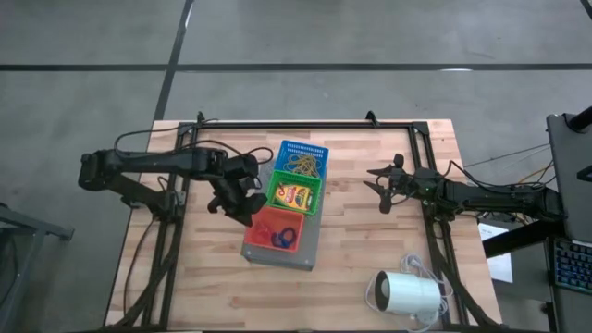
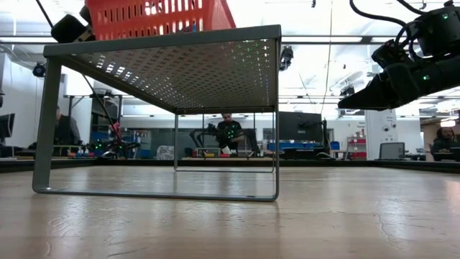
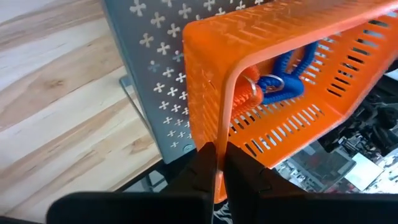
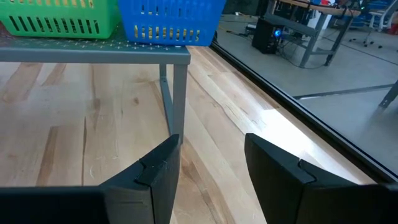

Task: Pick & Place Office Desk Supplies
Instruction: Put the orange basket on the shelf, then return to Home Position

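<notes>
1. So the left gripper has its fingers pinched on the rim of the red basket, which sits on the grey perforated shelf.
2. Thin slotted plastic like that looks light but bendy; I'd grip at a corner, where it's stiffest.
3. Blue rubber rings inside are soft and will probably slide if it tips.
4. A yellow crayon box lies in the green basket, tan bands in the blue basket.
5. Right gripper waits over bare wood, fingers spread.
</notes>
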Robot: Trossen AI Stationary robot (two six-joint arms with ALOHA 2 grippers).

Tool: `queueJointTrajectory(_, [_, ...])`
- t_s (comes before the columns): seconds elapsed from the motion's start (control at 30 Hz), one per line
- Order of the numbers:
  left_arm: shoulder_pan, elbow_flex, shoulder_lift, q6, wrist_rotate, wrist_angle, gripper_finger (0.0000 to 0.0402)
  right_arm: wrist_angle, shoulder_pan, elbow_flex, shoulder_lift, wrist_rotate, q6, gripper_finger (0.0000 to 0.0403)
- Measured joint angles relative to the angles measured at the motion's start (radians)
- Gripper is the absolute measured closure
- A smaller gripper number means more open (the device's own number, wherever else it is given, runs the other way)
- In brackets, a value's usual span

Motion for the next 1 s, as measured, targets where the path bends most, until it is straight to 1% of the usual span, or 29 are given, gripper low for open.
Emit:
queueJointTrajectory(0.17, [-0.003,0.000,0.000,0.004,-0.003,-0.003,0.0363,0.000,0.000,0.000,0.000,0.000,0.000,0.0225])
queueJointTrajectory(0.43, [-0.004,0.001,0.000,0.004,0.000,-0.014,0.0312,0.000,0.000,0.000,0.000,0.000,0.000,0.0225])
queueJointTrajectory(0.53, [-0.004,0.016,0.000,0.005,0.004,-0.022,0.0301,0.000,0.000,0.000,0.000,0.000,0.000,0.0225])
queueJointTrajectory(0.73, [-0.004,0.059,-0.003,0.029,0.004,-0.048,0.0293,0.000,0.000,0.000,0.000,0.000,0.000,0.0225])
queueJointTrajectory(1.0, [-0.004,0.096,-0.005,0.057,-0.026,-0.070,0.0293,0.000,0.000,0.000,0.000,0.000,0.000,0.0225])
